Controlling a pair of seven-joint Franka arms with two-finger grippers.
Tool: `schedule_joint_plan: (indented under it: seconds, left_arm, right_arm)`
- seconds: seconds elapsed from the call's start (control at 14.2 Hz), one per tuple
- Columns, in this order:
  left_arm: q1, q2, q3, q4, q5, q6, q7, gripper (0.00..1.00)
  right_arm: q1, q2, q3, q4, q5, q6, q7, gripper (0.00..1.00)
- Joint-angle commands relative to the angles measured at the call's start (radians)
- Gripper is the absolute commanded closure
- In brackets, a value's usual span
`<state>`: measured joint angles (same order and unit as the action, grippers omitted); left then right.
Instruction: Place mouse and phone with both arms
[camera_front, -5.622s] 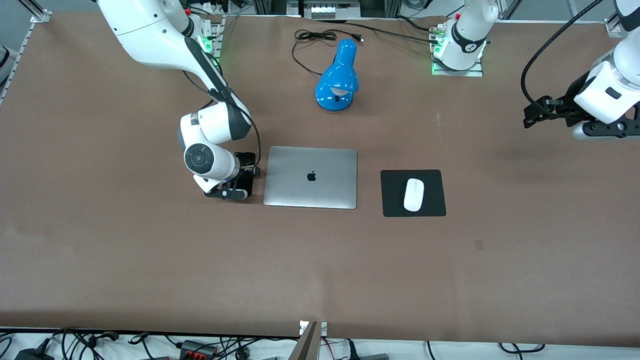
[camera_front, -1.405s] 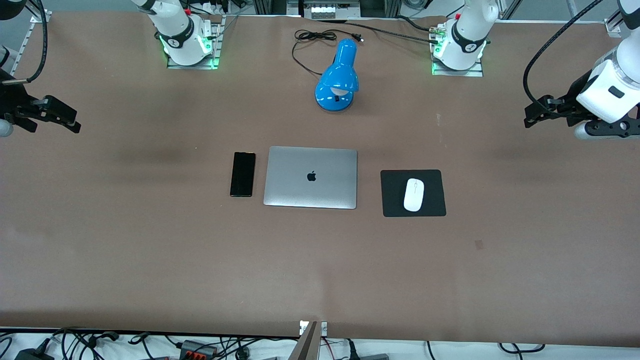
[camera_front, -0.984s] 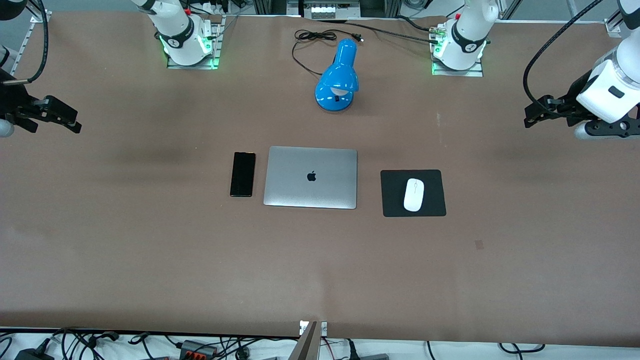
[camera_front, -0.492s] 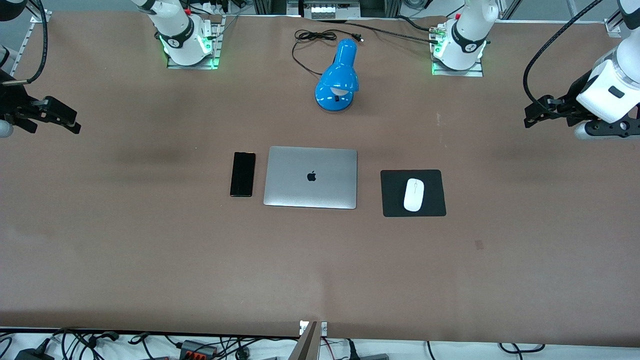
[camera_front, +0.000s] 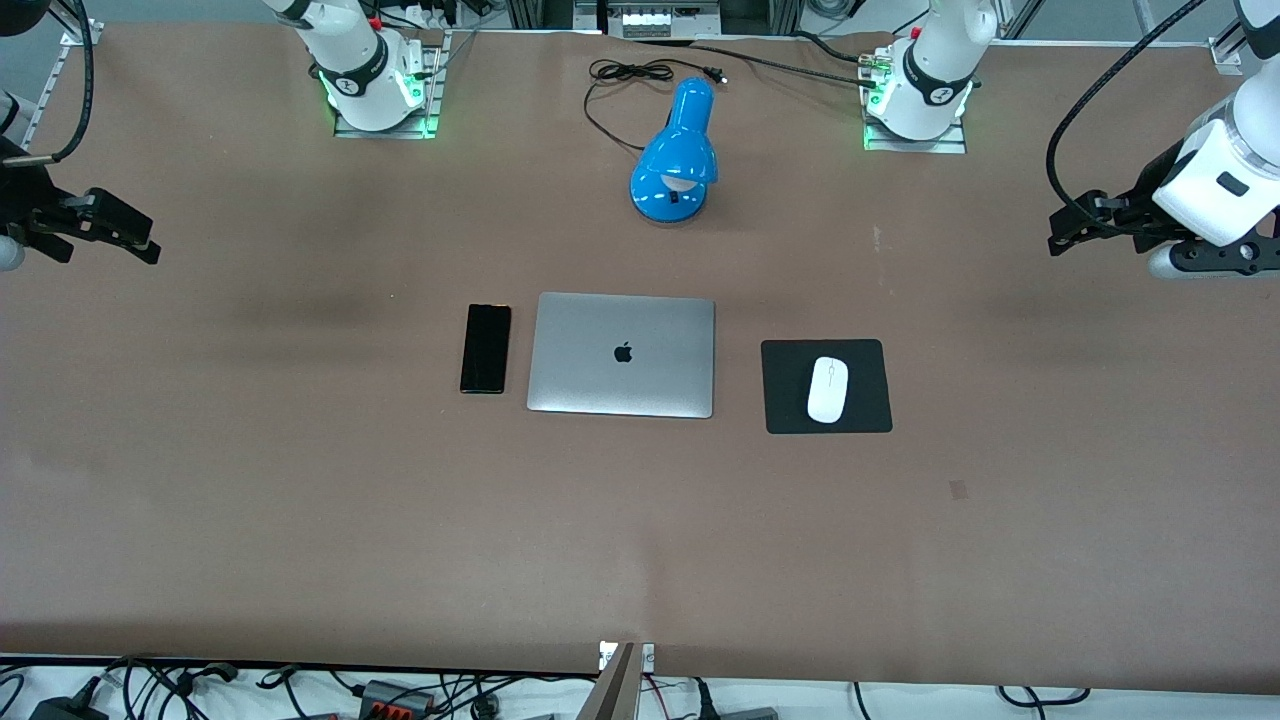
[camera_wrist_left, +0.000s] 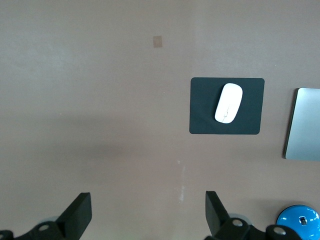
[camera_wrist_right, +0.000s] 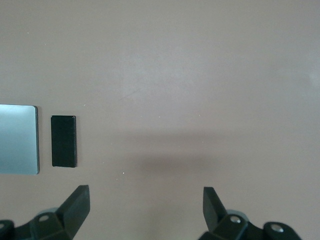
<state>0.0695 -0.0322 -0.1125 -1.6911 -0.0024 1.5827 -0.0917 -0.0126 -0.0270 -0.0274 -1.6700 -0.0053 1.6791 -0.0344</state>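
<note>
The white mouse (camera_front: 828, 389) lies on a square black pad (camera_front: 870, 400), beside a shut silver laptop (camera_front: 622, 354). It also shows in the left wrist view (camera_wrist_left: 229, 102). The black phone (camera_front: 485, 348) lies flat on the table beside the laptop, toward the right arm's end, and shows in the right wrist view (camera_wrist_right: 64, 140). My left gripper (camera_front: 1075, 228) is open and empty, high over the left arm's end of the table. My right gripper (camera_front: 125, 235) is open and empty, high over the right arm's end. Both arms wait.
A blue desk lamp (camera_front: 678, 155) with a black cord lies farther from the front camera than the laptop. The two arm bases (camera_front: 375, 85) (camera_front: 915, 95) stand at the table's top edge. Bare brown table (camera_front: 640, 540) spreads nearer the camera.
The right arm has let go of the phone beside the laptop and drawn back high to its end of the table. Over the last second nothing has moved.
</note>
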Motion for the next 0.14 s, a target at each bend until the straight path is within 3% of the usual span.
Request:
schedule_joint_plan:
  seconds: [0.0,0.07]
  left_arm:
    - [0.003,0.003,-0.003,0.018,-0.010,-0.018,0.001,0.00]
    - [0.003,0.003,-0.003,0.018,-0.010,-0.018,0.001,0.00]
  right_arm:
    - [-0.006,-0.031,0.011,-0.025,-0.010,-0.010,-0.002,0.00]
    - [-0.006,-0.031,0.011,-0.025,-0.010,-0.010,-0.002,0.00]
